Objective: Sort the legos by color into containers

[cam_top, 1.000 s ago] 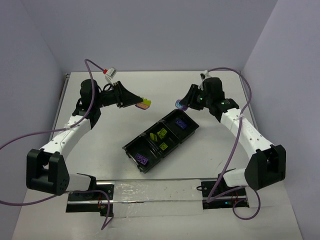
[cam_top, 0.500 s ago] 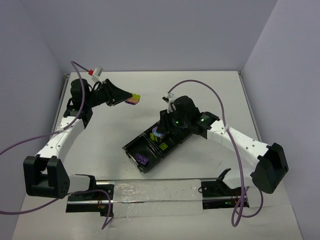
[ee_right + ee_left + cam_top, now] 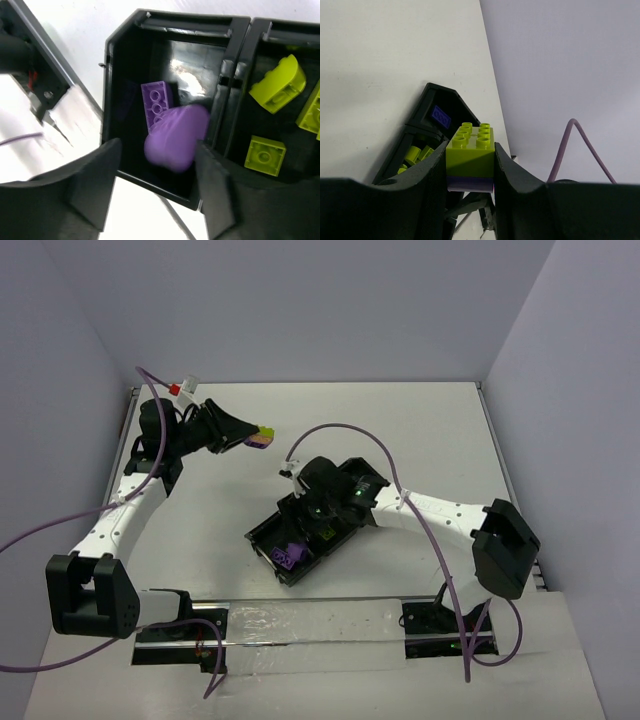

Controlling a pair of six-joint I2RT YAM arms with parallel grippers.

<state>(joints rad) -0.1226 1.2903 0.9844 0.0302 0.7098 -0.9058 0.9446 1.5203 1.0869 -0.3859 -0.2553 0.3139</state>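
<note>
Jaws apart, blurred purple lego (image 3: 176, 137) between, end compartment (image 3: 120, 65) beneath — yellow-green legos (image 3: 278, 84) alongside

desk (image 3: 300, 420): white, matte, flat; filled most of the top view, also seen in the left wrist view (image 3: 395, 50)
back wall (image 3: 300, 310): plain pale lavender-grey, rose from the desk's far edge
left wall (image 3: 50, 440): same colour, ran along the desk's left side
right wall (image 3: 580, 390): same colour, ran along the desk's right side
edge rail (image 3: 127, 430): thin, metallic, lay along the desk's left edge
front strip (image 3: 310, 625): shiny, translucent, lay across the desk's near edge
</note>
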